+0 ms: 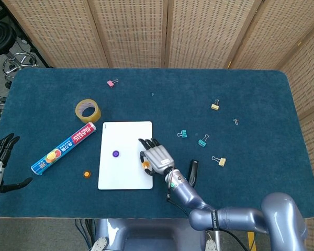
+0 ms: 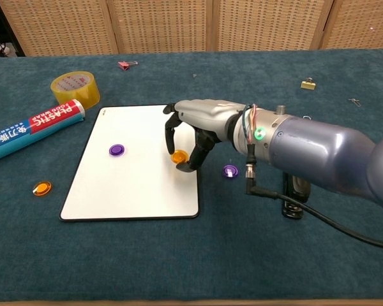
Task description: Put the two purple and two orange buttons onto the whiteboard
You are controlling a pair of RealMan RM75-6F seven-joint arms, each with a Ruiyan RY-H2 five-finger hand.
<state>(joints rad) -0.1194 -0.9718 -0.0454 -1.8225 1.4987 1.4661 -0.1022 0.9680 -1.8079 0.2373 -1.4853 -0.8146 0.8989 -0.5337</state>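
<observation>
Clearly the right hand (image 2: 195, 131) pinched an orange button (image 2: 179, 155) over the whiteboard (image 2: 124, 188)'s right side; small, rigid and probably slippery, it suited a grip across its rim.

The right hand (image 2: 195, 131) hangs over the right edge of the whiteboard (image 2: 134, 191), pinching an orange button (image 2: 179, 155). To its left the board lies bare up to a purple button (image 2: 117, 150). Just right of the hand a second purple button (image 2: 230, 170) lies on the cloth, and a black object (image 2: 292, 194), perhaps a marker, lies beyond it under the forearm. Well left of the hand lie a plastic-wrap box (image 2: 32, 129), a tape roll (image 2: 75, 89) and another orange button (image 2: 42, 188).
</observation>
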